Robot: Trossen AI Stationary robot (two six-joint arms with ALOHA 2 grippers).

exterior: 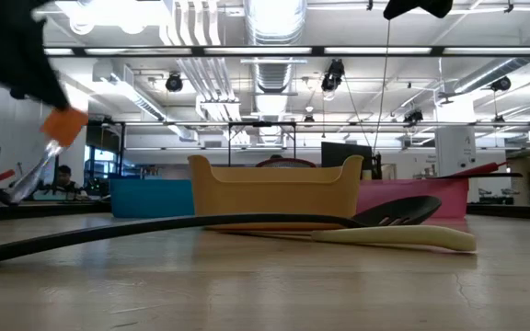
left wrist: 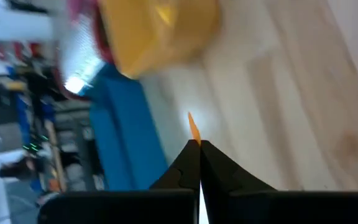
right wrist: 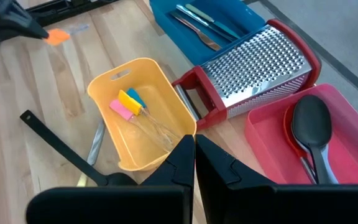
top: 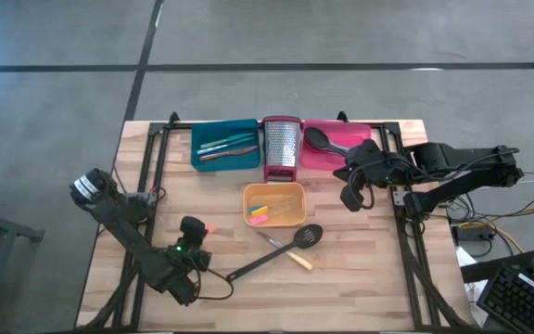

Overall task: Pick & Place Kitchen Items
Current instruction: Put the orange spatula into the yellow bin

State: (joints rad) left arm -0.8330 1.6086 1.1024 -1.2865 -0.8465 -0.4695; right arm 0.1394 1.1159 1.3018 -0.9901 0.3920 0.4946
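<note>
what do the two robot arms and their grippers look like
Both arms are dark, near-black jointed links with black cables running along them. The left arm has a pale grey round cap at its base end and small green and red lights near its wrist. The right arm is bulkier, with looping cables. Each gripper ends in two dark wedge-shaped fingers.

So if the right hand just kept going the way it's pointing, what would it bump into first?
Most likely the orange tray holding small pink, yellow and blue pieces. The right hand, shut and empty, points at it in its wrist view; depth is hard to judge, so it might reach the tabletop beside it instead.
</note>
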